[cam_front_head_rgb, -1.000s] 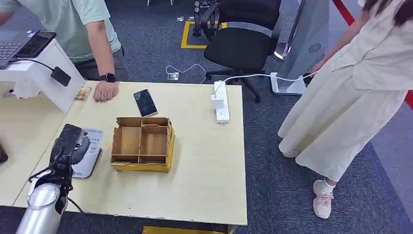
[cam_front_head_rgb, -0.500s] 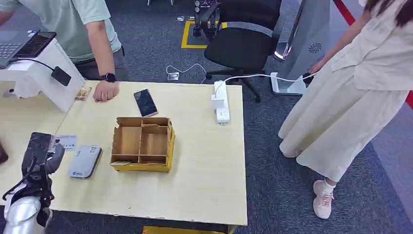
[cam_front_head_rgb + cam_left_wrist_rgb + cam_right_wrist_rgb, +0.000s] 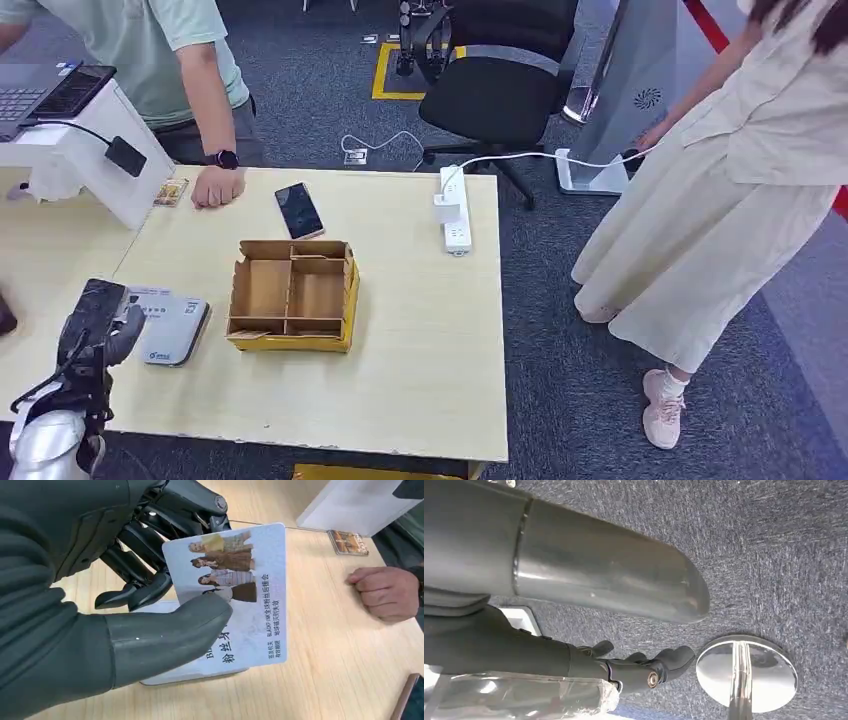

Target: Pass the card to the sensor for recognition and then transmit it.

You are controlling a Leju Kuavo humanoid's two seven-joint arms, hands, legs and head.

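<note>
My left hand [image 3: 95,322] hovers over the left part of the table and pinches a white fan card [image 3: 240,595] printed with photos and text between its thumb and fingers [image 3: 135,587]. In the head view the card [image 3: 148,297] hangs over the left end of the grey-white sensor [image 3: 178,335], which lies flat on the table. The left wrist view shows the sensor's rim [image 3: 200,678] just under the card. My right hand [image 3: 644,667] hangs over the carpet, its fingers loosely spread with nothing in them.
A yellow cardboard divider box [image 3: 292,296] stands right of the sensor. Behind it lie a phone [image 3: 298,210] and a power strip [image 3: 455,210]. A person's fist [image 3: 215,187] rests near a small card [image 3: 170,192] and a white stand [image 3: 90,150]. Another person stands at the right.
My left hand drew back to the left off the sensor with the card, then shifted right again, so the card now overlaps the sensor's left end.
</note>
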